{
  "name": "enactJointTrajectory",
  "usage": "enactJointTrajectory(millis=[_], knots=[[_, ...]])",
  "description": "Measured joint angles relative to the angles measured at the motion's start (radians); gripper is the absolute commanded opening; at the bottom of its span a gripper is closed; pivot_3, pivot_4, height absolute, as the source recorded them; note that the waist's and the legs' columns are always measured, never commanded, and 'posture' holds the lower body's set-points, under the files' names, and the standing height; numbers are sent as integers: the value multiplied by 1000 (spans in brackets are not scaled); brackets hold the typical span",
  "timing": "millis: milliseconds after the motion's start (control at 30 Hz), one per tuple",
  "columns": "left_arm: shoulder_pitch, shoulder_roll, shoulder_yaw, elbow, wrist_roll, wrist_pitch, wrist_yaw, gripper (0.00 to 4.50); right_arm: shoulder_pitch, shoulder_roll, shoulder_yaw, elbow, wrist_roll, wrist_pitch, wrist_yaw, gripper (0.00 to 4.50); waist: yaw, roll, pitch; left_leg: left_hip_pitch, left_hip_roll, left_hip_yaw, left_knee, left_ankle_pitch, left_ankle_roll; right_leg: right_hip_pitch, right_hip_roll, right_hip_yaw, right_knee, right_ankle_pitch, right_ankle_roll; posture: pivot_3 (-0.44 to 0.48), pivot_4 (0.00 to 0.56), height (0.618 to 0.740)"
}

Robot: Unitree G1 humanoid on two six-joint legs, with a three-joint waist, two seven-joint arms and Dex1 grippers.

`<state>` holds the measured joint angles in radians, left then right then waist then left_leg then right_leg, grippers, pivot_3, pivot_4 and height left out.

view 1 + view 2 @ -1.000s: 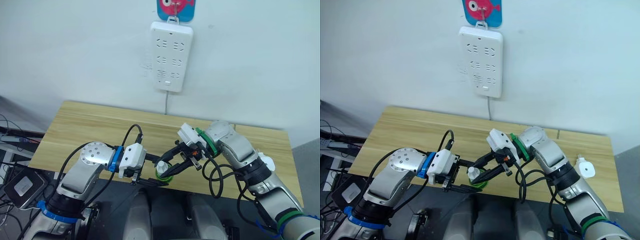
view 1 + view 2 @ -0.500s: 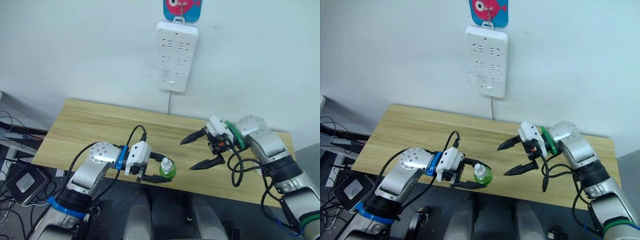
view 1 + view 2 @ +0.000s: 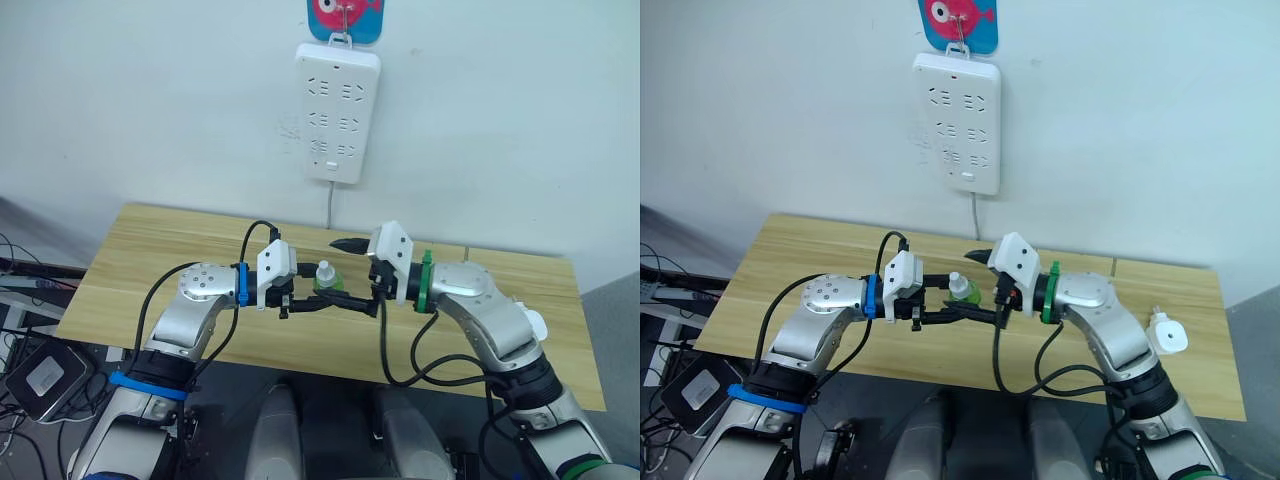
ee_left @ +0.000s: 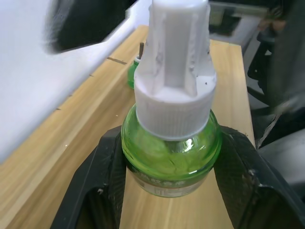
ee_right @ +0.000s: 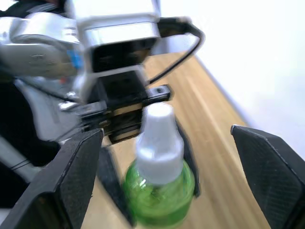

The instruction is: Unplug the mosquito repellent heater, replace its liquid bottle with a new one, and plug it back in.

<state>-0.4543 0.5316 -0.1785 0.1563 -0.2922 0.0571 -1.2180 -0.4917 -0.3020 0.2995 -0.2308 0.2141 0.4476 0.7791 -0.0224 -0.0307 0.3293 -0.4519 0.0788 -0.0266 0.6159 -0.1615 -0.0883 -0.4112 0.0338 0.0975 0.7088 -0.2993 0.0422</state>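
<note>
While the left gripper point(image 3: 318, 298) pinches the green bottle point(image 4: 170, 153) upright over the table point(image 3: 160, 250), the right gripper point(image 3: 352, 275) straddles its cap point(image 5: 159, 130) with fingers spread wide.

Judging by this, the step in hand is uncapping the new bottle: the right fingers point(image 5: 268, 164) stand well apart on either side of the white cap, not touching it. To do it well, centre them on the ribbed cap above the green glass, close firmly, and twist while the left fingers point(image 4: 105, 183) clamp the body so it cannot spin. The heater point(image 3: 1168, 336) lies on the table's right end, well apart from both grippers; the power strip point(image 3: 337, 112) hangs on the wall with nothing plugged in.
</note>
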Motion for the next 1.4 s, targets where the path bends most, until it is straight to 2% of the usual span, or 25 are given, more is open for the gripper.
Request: enactJointTrajectory(millis=[200, 367, 500, 633, 733, 933, 1033, 1133, 1400], knots=[[-26, -13, 0, 1, 2, 1, -1, 2230, -12, -1, 15, 42, -39, -5, -39, 4471, -3, 0, 0, 0, 0, 0, 0, 0, 0, 0, 0, 0, 0, 0, 0, -1, 290, 740], [-25, -11, 0, 6, 4, 1, 3, 2230, 4, -106, -28, 15, 12, -9, 38, 4471, -4, 0, 0, 0, 0, 0, 0, 0, 0, 0, 0, 0, 0, 0, 0, -1, 292, 740], [-15, -5, 1, 5, 3, 1, -15, 2230, 17, -233, -158, -30, 123, 80, 108, 4471, -5, 0, 0, 0, 0, 0, 0, 0, 0, 0, 0, 0, 0, 0, 0, -8, 291, 740], [-12, -4, 2, 5, 3, 0, -18, 2230, 25, -263, -194, -92, 209, 134, 158, 4471, -11, 0, 0, 1, 1, 0, 0, 0, 0, 0, 1, 0, 2, 0, 0, -9, 291, 740], [-13, -4, 2, 6, 3, 0, -18, 2230, 31, -253, -188, -96, 239, 158, 162, 4471, -12, 0, 0, 1, 0, 0, 1, 0, 0, 0, 1, 1, 2, 0, 0, -9, 290, 740], [-31, -9, 2, 12, 4, -1, -19, 2230, -31, -102, -116, -97, 249, 197, 87, 4471, -11, 0, 0, 0, 0, 0, 4, 0, 0, 0, 1, 1, 4, -2, 3, 14, 293, 740], [-32, -11, 2, 12, 4, -1, -18, 2230, -35, -77, -111, -90, 248, 192, 69, 3902, -6, 0, 0, -1, 0, 0, 5, 0, 0, 0, 1, 0, 4, -2, 3, 27, 294, 740], [-32, -11, 2, 12, 4, 0, -18, 2230, -33, -74, -109, -86, 248, 187, 67, 2962, -3, 0, 0, -1, 0, 0, 5, 0, 0, 0, 0, 0, 4, -2, 3, 32, 297, 740], [-31, -11, 2, 12, 4, -1, -18, 2230, -32, -86, -82, -68, 232, 159, 72, 2962, -5, 0, 0, -1, 0, 0, 5, 0, 0, 0, 1, 0, 4, -2, 3, 43, 292, 740]])
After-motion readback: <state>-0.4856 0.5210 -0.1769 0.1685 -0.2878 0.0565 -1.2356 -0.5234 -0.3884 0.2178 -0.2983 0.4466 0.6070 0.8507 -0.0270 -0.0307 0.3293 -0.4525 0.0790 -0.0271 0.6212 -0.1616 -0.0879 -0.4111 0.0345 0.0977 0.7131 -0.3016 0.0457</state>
